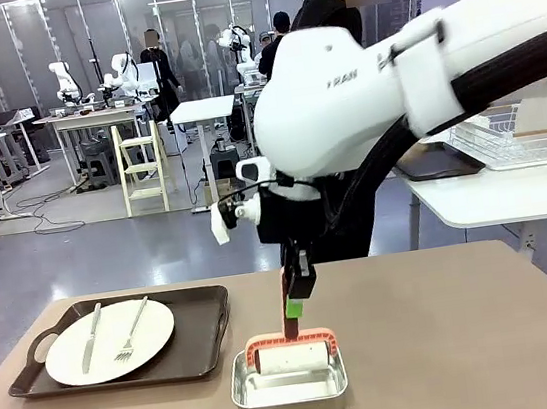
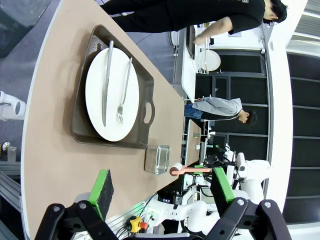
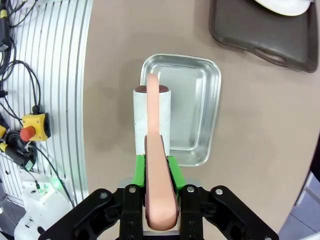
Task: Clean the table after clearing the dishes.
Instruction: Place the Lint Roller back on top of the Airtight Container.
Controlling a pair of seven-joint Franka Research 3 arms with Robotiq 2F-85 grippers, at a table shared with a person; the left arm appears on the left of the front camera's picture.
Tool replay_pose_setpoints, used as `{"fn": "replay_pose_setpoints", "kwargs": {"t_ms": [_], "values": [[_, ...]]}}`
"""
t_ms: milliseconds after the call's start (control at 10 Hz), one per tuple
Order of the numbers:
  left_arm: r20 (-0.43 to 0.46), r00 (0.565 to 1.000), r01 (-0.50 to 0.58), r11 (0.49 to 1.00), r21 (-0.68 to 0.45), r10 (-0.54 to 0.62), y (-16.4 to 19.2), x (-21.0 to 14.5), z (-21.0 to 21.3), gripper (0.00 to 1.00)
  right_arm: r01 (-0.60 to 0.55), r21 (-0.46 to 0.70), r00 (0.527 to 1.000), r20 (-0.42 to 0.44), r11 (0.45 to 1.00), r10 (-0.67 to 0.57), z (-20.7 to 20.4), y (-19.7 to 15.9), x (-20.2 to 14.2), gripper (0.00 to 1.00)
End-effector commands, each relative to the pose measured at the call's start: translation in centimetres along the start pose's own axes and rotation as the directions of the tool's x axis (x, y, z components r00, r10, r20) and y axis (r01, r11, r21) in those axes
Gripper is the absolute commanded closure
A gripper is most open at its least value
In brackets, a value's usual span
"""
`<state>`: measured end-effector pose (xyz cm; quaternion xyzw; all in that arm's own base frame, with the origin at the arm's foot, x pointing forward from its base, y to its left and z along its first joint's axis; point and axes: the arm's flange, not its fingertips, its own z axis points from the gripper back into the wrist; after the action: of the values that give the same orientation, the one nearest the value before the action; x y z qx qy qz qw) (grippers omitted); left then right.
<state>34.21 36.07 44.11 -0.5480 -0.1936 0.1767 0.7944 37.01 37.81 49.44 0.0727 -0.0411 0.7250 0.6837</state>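
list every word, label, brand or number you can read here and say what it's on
No text can be quoted with confidence.
Right arm's white housing: one short dark printed word, too blurred to read.
Plate, tray, steel pan, roller: no print visible.

Bright, even light; soft shadows.

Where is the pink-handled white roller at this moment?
In the front view, the roller hangs from the shut right tool at the small steel pan, near the front edge of the table, right of the plate tray.
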Motion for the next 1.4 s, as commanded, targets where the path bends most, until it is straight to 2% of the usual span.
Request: {"fn": "replay_pose_setpoints", "kwargs": {"t_ms": [0, 600, 1300], "values": [[0.012, 1.0, 0.005, 1.0, -0.009, -0.005, 0.0, -0.1, 0.2, 0.0, 0.029, 0.027, 0.999, -0.045, 0.999, -0.028, -0.7, -1.0, 1.9, 0.78], [0.012, 1.0, 0.005, 1.0, -0.009, -0.005, 0.0, -0.1, 0.2, 0.0, 0.089, 0.012, 0.99, -0.113, 0.996, -0.087, -4.2, -3.5, 3.1, 0.78], [0.012, 1.0, 0.005, 1.0, -0.009, -0.005, 0.0, -0.1, 0.2, 0.0, 0.14, -0.029, 0.985, -0.097, 0.99, -0.142, -7.2, -6.5, 2.8, 0.78]]}}
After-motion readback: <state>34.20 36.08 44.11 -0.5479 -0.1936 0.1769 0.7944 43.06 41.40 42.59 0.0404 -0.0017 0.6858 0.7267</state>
